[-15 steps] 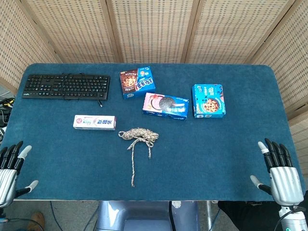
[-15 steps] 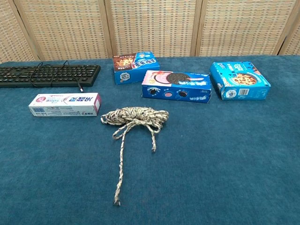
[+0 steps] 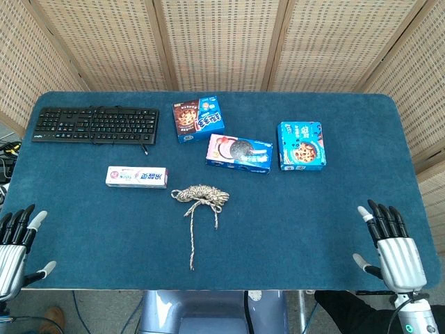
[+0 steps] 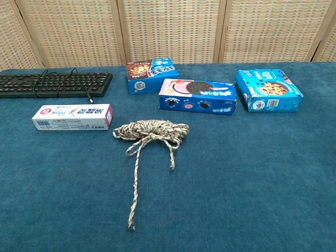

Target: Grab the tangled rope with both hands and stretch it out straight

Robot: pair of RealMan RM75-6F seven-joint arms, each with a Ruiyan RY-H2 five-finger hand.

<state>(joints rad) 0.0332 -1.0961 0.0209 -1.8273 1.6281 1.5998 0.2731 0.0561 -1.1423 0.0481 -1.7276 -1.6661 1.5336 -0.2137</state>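
Near the middle of the blue desk (image 3: 327,229) lies the tangled rope (image 3: 201,194), a bundled coil with one long tail running toward the near edge and a shorter one beside it. Just left of the coil sits a toothpaste box (image 3: 136,176); three snack boxes and a keyboard (image 3: 96,124) lie farther back. Both hands are well apart from the rope at the near corners: the left hand (image 3: 15,243) and the right hand (image 3: 396,247) each have fingers spread and released, holding nothing. The step in hand looks like the reach. It would go best if each hand came in toward a different part of the rope, one to the coil and one to the long tail's end, pinching firmly before pulling apart, and keeping clear of the toothpaste box.
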